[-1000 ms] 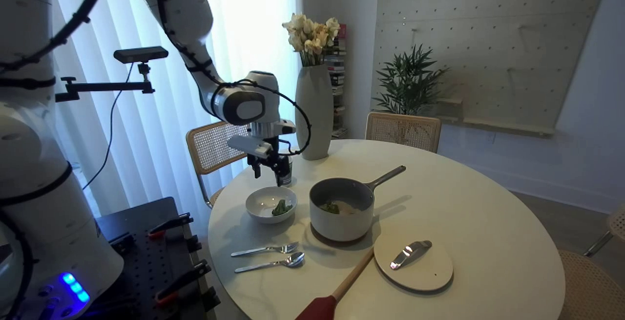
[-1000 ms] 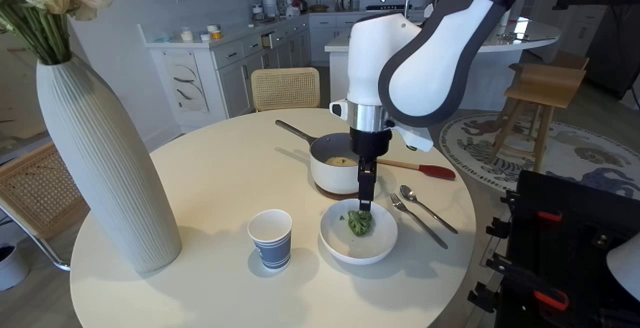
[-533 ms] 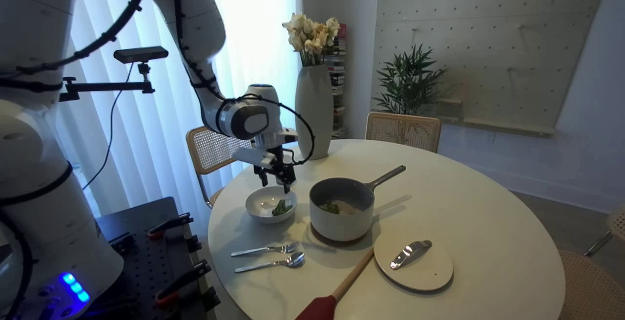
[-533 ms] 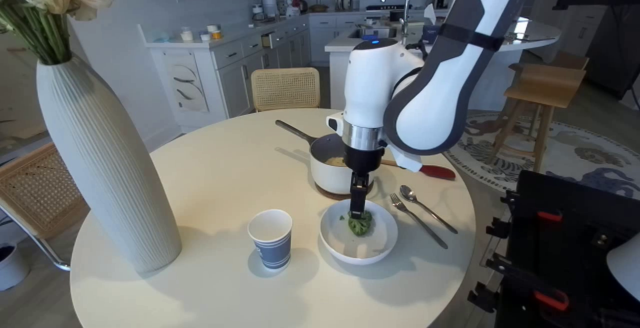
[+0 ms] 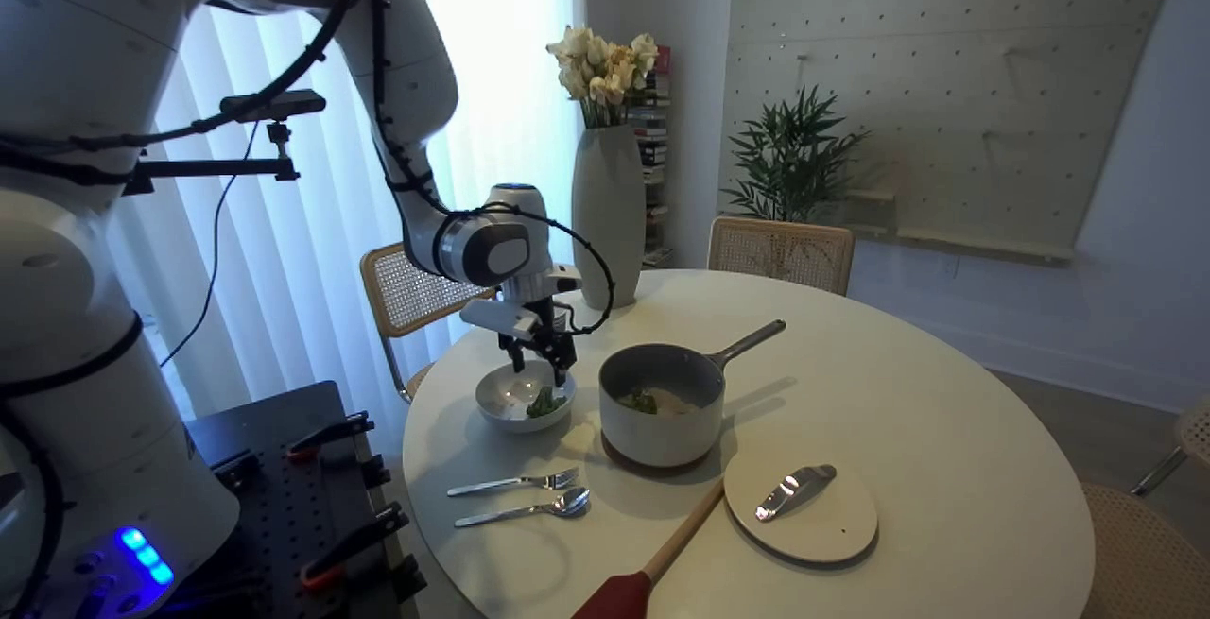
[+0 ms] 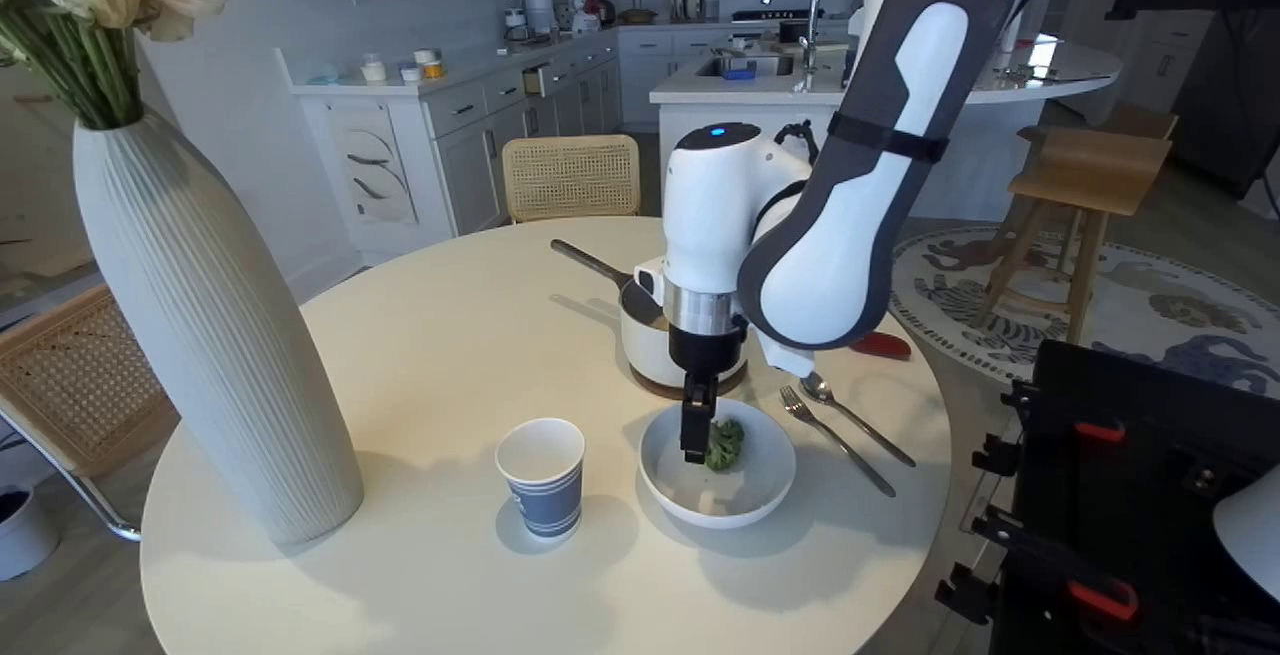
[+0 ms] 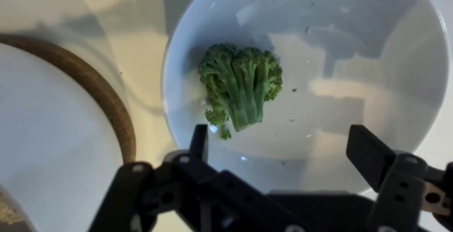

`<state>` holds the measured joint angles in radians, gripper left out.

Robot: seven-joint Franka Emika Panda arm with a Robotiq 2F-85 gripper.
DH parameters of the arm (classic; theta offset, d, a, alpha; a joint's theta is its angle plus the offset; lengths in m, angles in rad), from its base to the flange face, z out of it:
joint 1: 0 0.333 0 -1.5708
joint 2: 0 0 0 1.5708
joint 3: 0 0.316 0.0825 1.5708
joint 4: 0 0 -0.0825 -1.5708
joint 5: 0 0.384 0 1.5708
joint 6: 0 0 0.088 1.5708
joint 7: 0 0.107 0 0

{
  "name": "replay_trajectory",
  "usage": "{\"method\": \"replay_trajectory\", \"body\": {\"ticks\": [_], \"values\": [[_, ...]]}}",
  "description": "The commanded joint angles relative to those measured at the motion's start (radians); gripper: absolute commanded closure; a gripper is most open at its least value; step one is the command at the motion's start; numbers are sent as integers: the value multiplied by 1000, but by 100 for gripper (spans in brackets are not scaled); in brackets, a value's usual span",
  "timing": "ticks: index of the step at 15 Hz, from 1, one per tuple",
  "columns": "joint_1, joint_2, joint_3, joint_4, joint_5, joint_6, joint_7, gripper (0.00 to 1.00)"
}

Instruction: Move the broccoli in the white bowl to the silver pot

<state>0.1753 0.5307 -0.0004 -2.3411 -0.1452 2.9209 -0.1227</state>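
Broccoli (image 7: 244,83) lies in the white bowl (image 7: 414,65) beside the silver pot (image 5: 662,435); your pincer (image 7: 277,133), spread, hangs over the bowl.

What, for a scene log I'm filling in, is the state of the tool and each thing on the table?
Tool, open, holding nothing
White bowl, upright, holding broccoli and crumbs
Broccoli, lying loose, not gripped
Silver pot, upright, uncovered, food inside
Trivet, under the pot
Pot lid, off the pot
Paper cup, upright, uncovered
Fork, lying flat
Spoon, lying flat
Red-headed utensil, lying down
Vase, upright, holding flowers
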Motion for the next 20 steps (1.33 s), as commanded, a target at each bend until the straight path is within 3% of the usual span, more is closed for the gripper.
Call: {"method": "replay_trajectory", "body": {"ticks": [1, 10, 11, 20], "values": [[53, 52, -42, 41, -33, 18, 70, 0], [121, 127, -112, 83, -38, 23, 112, 0], [127, 130, -120, 86, -39, 24, 116, 18], [176, 126, -167, 88, -47, 37, 145, 88]]}}
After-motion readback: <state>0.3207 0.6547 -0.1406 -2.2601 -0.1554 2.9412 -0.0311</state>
